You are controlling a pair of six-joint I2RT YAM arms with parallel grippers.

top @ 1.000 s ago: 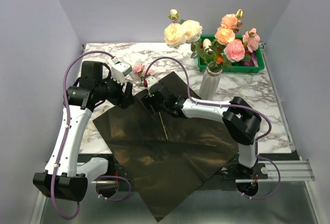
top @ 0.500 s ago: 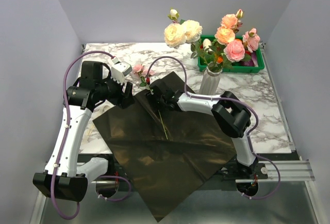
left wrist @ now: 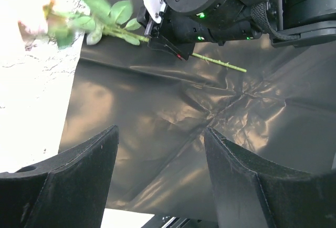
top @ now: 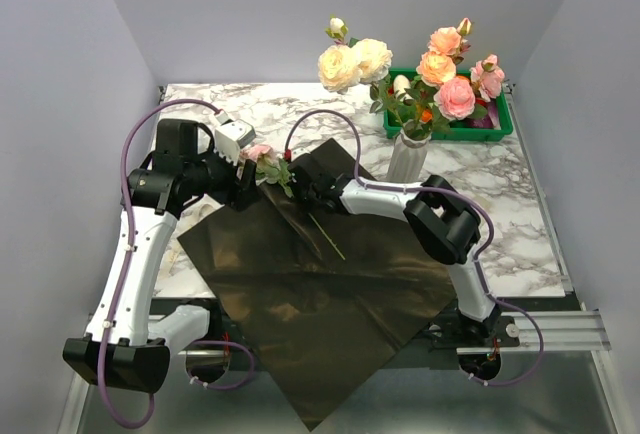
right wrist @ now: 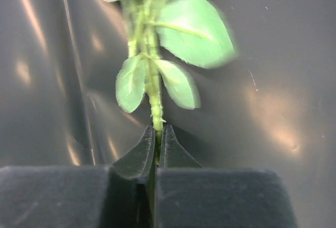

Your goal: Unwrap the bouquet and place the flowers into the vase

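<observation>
right fingers (right wrist: 137,157) pinch shut on the thin green stem of 1 flower (left wrist: 113,23), low over the creased, shiny dark paper (top: 320,294). left fingers (left wrist: 73,180) wide, hold nothing. vase (top: 407,159), white ribbed w/ narrow neck, stands well apart at right, other roses (top: 440,69) in it. lift slow, turn stem-end down bc stem is slim & leaves catch.

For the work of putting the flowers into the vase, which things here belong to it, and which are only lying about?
Part of the job:
- single rose, pinched at its stem by the right gripper
- white vase, already holding other roses
- dark wrapping paper, spread open

Just lying about:
- green crate behind the vase
</observation>
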